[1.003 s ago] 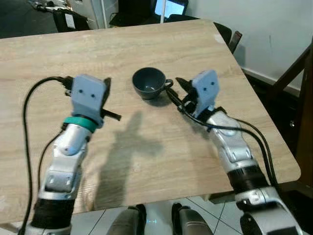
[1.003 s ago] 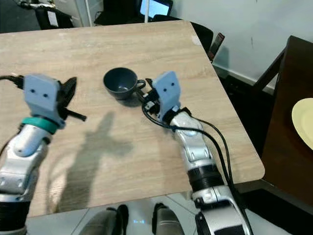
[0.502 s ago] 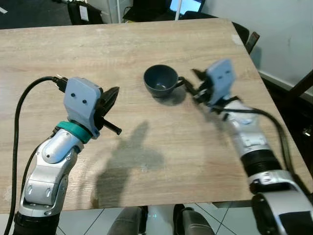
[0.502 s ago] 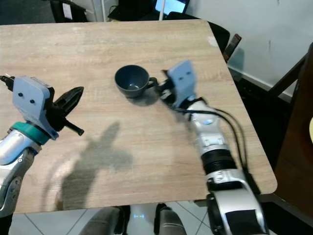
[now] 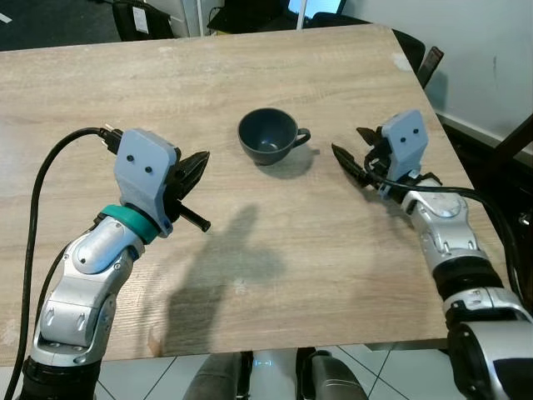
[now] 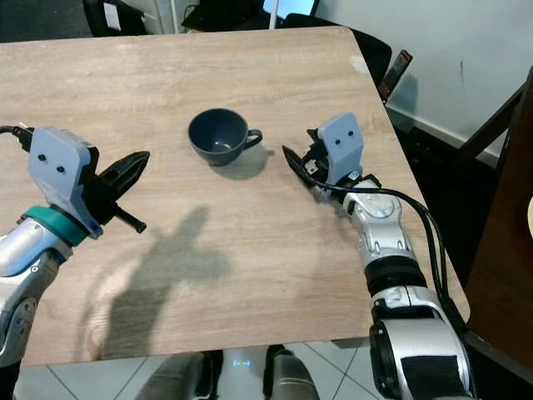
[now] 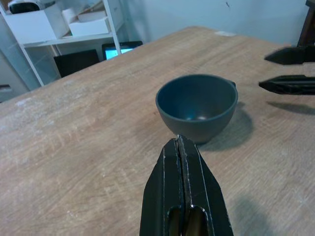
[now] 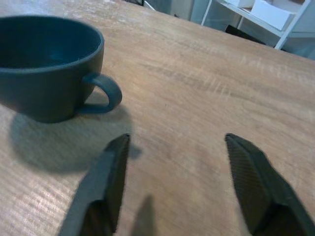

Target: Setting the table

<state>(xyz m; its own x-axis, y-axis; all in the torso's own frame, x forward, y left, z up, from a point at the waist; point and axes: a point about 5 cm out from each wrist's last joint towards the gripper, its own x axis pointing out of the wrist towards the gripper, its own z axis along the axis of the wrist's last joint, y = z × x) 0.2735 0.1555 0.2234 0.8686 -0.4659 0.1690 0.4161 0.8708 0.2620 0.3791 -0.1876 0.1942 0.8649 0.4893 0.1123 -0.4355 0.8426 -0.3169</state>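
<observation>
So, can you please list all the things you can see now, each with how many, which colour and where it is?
cup: one, dark grey-blue, upright and empty on the table, handle toward the right claw
table: one, light wood, under the cup
shelf unit: one, white, beyond the table's far edge, holding white boxes
left claw: one, black fingers, shut, above the table left of the cup
right claw: one, black fingers, open, just right of the cup's handle, not touching it

Matt dark cup (image 5: 266, 137), seemingly ceramic; pale grained wood table (image 5: 250, 250).
</observation>
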